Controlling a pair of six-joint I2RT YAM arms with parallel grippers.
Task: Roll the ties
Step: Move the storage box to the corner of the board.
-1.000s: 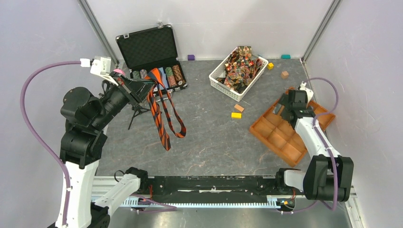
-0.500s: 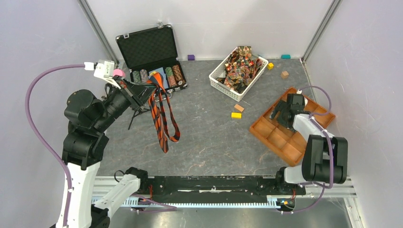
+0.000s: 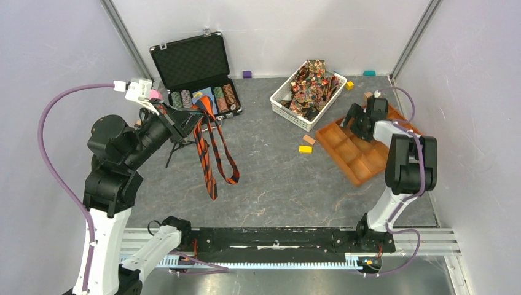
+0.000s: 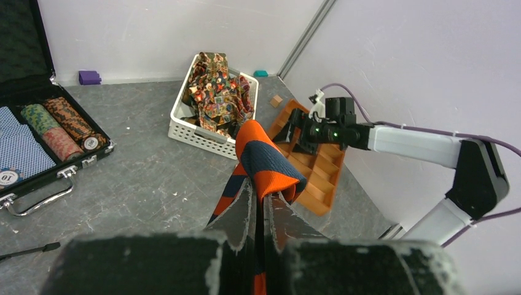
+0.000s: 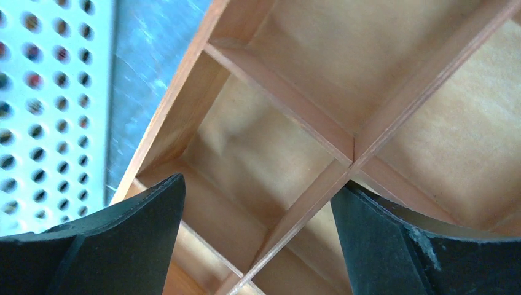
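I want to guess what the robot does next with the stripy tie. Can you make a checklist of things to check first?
1. Left gripper shut on the striped tie: ok.
2. Tie hanging free of the chip case: cannot tell.
3. Right gripper open and empty: ok.
4. Right gripper close enough to help: not ok, it is at the wooden tray.
5. Other ties in the white basket: ok.
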